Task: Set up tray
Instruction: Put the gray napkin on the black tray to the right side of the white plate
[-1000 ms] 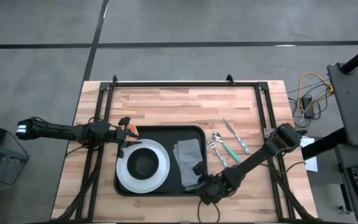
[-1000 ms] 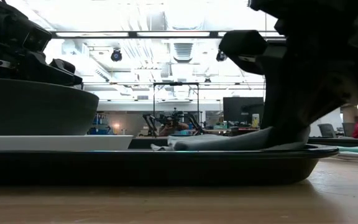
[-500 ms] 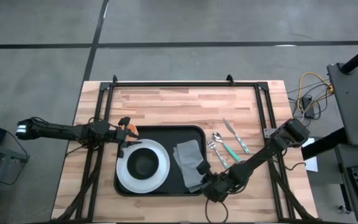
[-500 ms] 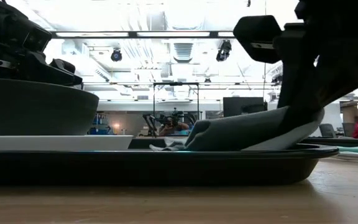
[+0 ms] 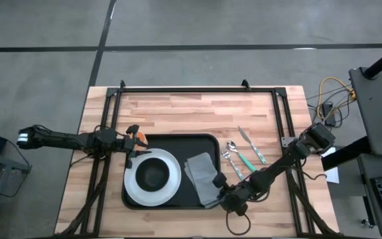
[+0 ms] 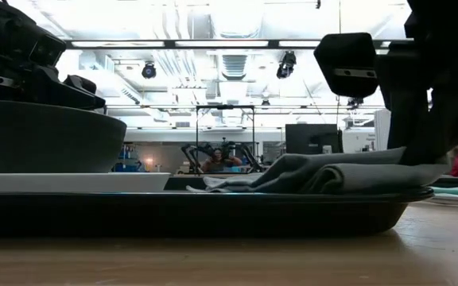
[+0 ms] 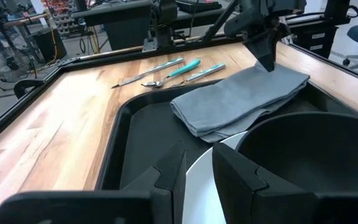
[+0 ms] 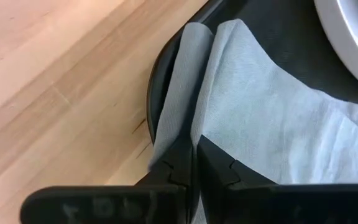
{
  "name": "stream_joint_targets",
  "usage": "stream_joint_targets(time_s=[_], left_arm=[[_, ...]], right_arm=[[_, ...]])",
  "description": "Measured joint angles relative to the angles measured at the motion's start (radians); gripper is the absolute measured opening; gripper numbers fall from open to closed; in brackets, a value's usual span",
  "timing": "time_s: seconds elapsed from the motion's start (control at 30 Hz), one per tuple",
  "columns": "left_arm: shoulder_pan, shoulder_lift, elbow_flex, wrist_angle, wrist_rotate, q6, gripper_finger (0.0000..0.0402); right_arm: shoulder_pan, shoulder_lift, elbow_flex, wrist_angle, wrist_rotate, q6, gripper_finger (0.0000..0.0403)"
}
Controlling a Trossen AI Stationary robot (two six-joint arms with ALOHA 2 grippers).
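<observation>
High view: tray (image 5: 132,198) sits centre-bottom on counter (image 5: 178,113). Right gripper (image 5: 219,183) pinches grey cloth (image 5: 201,174) corner at tray's right rim. We judge: drag slowly, flatten cloth inside rim. Left gripper (image 5: 138,141) idle, upper-left of tray, fingers parted.

Both arms are dark, thin and made of jointed parts. The left arm (image 5: 65,139) has a small white and blue light at its far end; a separate orange object lies under its end effector (image 5: 138,141). The right arm (image 5: 280,164) has chunky black joints. The fingers (image 8: 219,171) are black, flat and blocky.
</observation>
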Motion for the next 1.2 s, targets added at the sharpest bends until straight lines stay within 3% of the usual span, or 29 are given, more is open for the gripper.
stream_joint_targets(time_s=[0.3, 0.53, 0.73, 0.97, 1.2], left_arm=[[0.000, 0.000, 0.000, 0.000, 0.000, 0.000, 0.0062], [0.000, 0.000, 0.000, 0.000, 0.000, 0.000, 0.0062], [0.000, 0.000, 0.000, 0.000, 0.000, 0.000, 0.0062], [0.000, 0.000, 0.000, 0.000, 0.000, 0.000, 0.0062], [0.000, 0.000, 0.000, 0.000, 0.000, 0.000, 0.0062]], right_arm=[[-0.003, 0.000, 0.048, -0.035, -0.010, 0.001, 0.0023], [-0.003, 0.000, 0.116, -0.116, -0.012, 0.056, 0.0099], [-0.033, 0.000, 0.154, -0.140, 0.063, 0.147, 0.0157], [-0.200, 0.000, 0.132, -0.116, -0.172, 0.249, 0.0183], [-0.251, 0.005, 0.129, -0.064, -0.193, 0.116, 0.0178]])
